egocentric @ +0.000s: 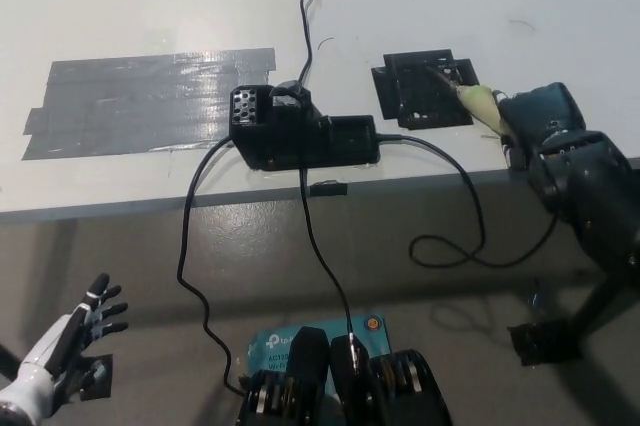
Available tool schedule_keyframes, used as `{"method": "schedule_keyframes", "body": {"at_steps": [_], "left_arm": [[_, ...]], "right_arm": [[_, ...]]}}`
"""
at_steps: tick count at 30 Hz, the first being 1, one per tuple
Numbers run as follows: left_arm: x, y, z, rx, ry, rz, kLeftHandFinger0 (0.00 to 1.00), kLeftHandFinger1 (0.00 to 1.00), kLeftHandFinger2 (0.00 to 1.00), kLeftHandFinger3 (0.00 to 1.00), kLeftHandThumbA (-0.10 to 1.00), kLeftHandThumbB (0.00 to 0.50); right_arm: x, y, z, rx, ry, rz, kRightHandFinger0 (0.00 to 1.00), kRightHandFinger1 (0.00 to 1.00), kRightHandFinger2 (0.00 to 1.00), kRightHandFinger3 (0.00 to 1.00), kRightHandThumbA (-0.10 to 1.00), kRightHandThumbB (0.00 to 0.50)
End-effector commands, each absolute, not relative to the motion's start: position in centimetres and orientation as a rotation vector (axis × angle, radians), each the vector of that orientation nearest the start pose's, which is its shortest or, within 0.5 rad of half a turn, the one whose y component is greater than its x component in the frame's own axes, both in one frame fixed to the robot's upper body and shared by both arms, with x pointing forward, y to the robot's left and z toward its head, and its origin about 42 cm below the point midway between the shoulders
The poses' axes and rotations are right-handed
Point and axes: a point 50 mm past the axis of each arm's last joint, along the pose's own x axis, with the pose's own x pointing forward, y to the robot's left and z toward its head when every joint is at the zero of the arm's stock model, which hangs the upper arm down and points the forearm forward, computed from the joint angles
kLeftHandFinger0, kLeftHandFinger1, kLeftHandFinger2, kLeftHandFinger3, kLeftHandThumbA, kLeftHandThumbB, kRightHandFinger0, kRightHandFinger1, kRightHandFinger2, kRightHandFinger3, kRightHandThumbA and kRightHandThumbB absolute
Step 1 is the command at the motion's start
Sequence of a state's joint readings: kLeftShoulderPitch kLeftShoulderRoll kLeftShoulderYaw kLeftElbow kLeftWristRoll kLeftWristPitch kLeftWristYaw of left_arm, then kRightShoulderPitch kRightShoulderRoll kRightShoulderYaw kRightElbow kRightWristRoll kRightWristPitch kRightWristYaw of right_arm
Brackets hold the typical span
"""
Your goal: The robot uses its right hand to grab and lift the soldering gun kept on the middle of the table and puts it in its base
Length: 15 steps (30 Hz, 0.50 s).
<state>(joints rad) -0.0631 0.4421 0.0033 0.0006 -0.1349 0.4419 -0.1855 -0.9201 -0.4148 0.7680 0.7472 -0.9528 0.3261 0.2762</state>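
Observation:
My black right hand [560, 146] is shut on the soldering gun [480, 102] at the table's right front edge. The gun's cream grip sticks out of the hand toward the upper left. Its thin tip lies over the right part of the flat black square base [420, 91]; I cannot tell whether it touches. A black cable [470, 206] runs from the gun down over the table edge in a loop and back to the black station box [300, 134] at the table's middle. My white left hand [65, 351] rests open at the lower left, below the table.
A patch of grey tape [140, 101] covers the white table [150, 6] left of the station. More black cables hang off the front edge toward a blue box [275, 346] on the floor. A small black stand [545, 341] sits on the floor at the lower right.

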Motion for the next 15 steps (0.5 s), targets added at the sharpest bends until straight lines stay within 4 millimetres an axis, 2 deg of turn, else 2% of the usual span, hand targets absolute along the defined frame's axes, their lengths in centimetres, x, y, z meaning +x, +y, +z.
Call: {"method": "schedule_keyframes", "body": {"at_steps": [1, 2, 3, 4, 5, 6, 7, 8, 9, 10, 11, 12, 14, 15], "left_arm": [[30.2, 35.8, 12.9, 0.343, 0.357, -0.139, 0.84, 0.92, 0.96, 0.97, 1.0, 0.021], [30.2, 35.8, 12.9, 0.342, 0.355, -0.14, 0.84, 0.92, 0.96, 0.97, 1.0, 0.021], [30.0, 35.8, 12.7, 0.343, 0.362, -0.141, 0.85, 0.91, 0.94, 0.96, 1.0, 0.022], [29.8, 35.8, 12.6, 0.349, 0.37, -0.14, 0.86, 0.92, 0.94, 0.97, 1.0, 0.016], [29.8, 35.9, 12.6, 0.347, 0.37, -0.139, 0.86, 0.92, 0.94, 0.97, 1.0, 0.023], [29.9, 36.0, 12.7, 0.347, 0.368, -0.138, 0.86, 0.91, 0.94, 0.97, 1.0, 0.024], [30.0, 36.0, 12.7, 0.341, 0.359, -0.135, 0.84, 0.9, 0.94, 0.96, 1.0, 0.017], [30.0, 36.0, 12.7, 0.345, 0.354, -0.139, 0.84, 0.9, 0.94, 0.95, 1.0, 0.008], [30.0, 35.9, 12.7, 0.345, 0.353, -0.138, 0.84, 0.9, 0.94, 0.95, 1.0, 0.008], [30.0, 35.9, 12.7, 0.346, 0.353, -0.138, 0.84, 0.91, 0.94, 0.95, 1.0, 0.003], [29.8, 36.0, 12.7, 0.345, 0.357, -0.135, 0.84, 0.91, 0.94, 0.95, 1.0, 0.011], [29.8, 36.0, 12.6, 0.345, 0.36, -0.132, 0.84, 0.9, 0.94, 0.94, 1.0, 0.023], [29.4, 36.0, 12.4, 0.346, 0.379, -0.127, 0.84, 0.9, 0.94, 0.95, 1.0, 0.023], [29.3, 36.0, 12.3, 0.348, 0.379, -0.131, 0.84, 0.9, 0.94, 0.95, 1.0, 0.019]], "right_arm": [[50.3, -26.5, 16.9, -1.823, 0.28, 0.313, 0.0, 0.17, 0.36, 0.32, 0.25, 0.0], [50.2, -26.5, 17.2, -1.797, 0.217, 0.29, 0.0, 0.23, 0.45, 0.31, 0.17, 0.0], [50.0, -26.7, 17.4, -1.757, 0.16, 0.268, 0.0, 0.31, 0.58, 0.22, 0.07, 0.0], [49.9, -26.7, 18.0, -1.685, 0.068, 0.229, 0.0, 0.4, 0.71, 0.18, -0.09, 0.014], [50.1, -26.7, 18.5, -1.673, 0.035, 0.212, 0.0, 0.46, 0.79, 0.25, -0.1, 0.003], [50.2, -26.6, 18.7, -1.666, 0.017, 0.203, 0.0, 0.49, 0.8, 0.35, -0.1, 0.0], [50.4, -26.7, 20.2, -1.655, -0.085, 0.167, 0.06, 0.57, 0.87, 0.52, -0.1, 0.002], [50.5, -26.8, 21.3, -1.621, -0.192, 0.114, 0.05, 0.55, 0.83, 0.56, -0.1, 0.002], [50.6, -26.9, 21.8, -1.616, -0.225, 0.113, 0.05, 0.54, 0.83, 0.64, -0.1, 0.0], [50.7, -26.9, 22.1, -1.597, -0.242, 0.102, 0.06, 0.53, 0.82, 0.78, -0.08, 0.047], [50.9, -26.9, 23.2, -1.57, -0.273, 0.062, 0.14, 0.61, 0.83, 0.65, -0.02, 0.051], [50.9, -26.9, 23.4, -1.564, -0.277, 0.06, 0.12, 0.57, 0.81, 0.53, -0.09, 0.002], [51.3, -26.9, 24.6, -1.559, -0.297, 0.037, 0.05, 0.48, 0.78, 0.52, 0.03, 0.001], [51.6, -27.0, 25.5, -1.562, -0.335, 0.019, 0.01, 0.43, 0.76, 0.49, -0.01, 0.005]]}}
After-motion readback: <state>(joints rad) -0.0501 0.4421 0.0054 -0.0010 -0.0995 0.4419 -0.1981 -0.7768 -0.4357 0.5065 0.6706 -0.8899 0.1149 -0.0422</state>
